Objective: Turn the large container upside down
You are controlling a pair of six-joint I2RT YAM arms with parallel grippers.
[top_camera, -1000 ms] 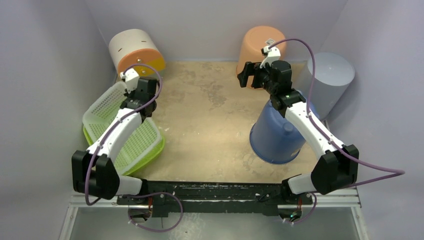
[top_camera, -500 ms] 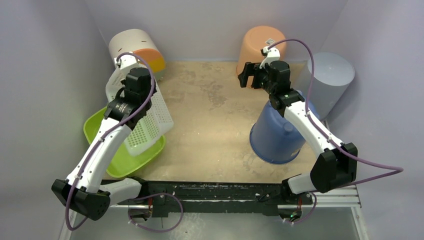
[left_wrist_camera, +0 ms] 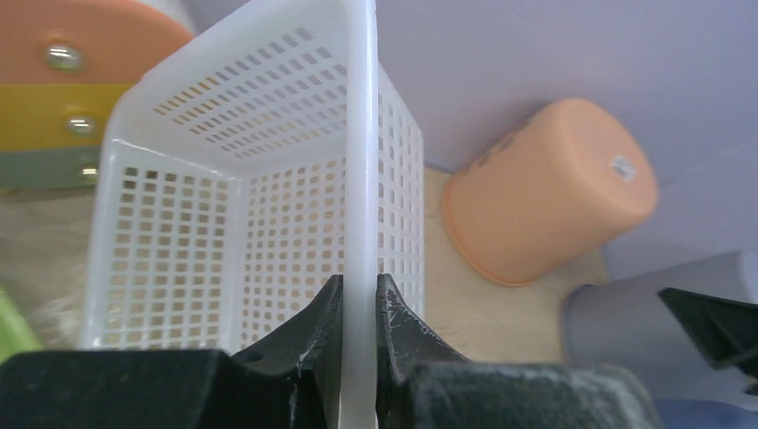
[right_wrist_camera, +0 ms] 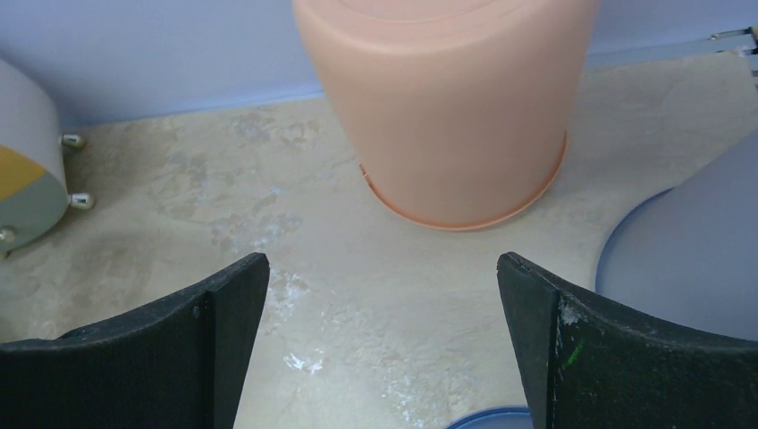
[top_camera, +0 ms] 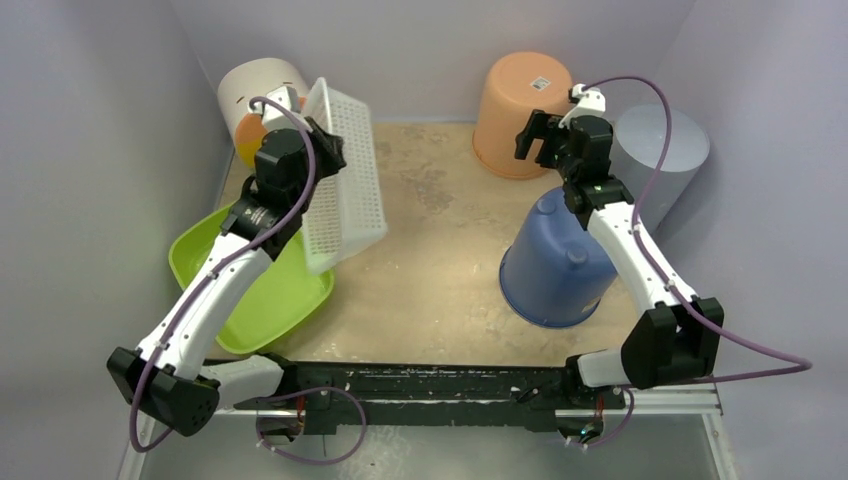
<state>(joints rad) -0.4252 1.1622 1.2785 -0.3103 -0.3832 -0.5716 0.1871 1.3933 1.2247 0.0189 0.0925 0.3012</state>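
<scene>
1. Left gripper (left_wrist_camera: 358, 299): the jaws are closed tight on the rim of the basket (top_camera: 345, 180). In the wrist view the thin rim wall is seen pinched between both fingers.
2. Basket: white and perforated. It is held off the table (top_camera: 430, 230), above the far right edge of the basin (top_camera: 265, 300), and stood on edge, so that its mouth faces sideways rather than up or down. No part of it is seen touching the basin.
3. Basin: green, laid mouth up beside the left arm.
4. Right gripper (right_wrist_camera: 383, 264): the jaws are spread wide with nothing between them. It is held well to the right of the basin and pointed at the orange tub (top_camera: 523, 110), which stands mouth down.
5. Step in hand (judged): the basket is taken to be the container meant. The turn is judged about half made, since the basket is neither upright nor inverted.
6. Next move (judged): a roll of the left wrist is called for until the mouth faces down. The basket is then to be lowered onto bare table right of the basin, clear of the basin's rim so that it seats flat, and only then released. As only one thin rim is gripped, swing or slip is to be guarded against.
</scene>
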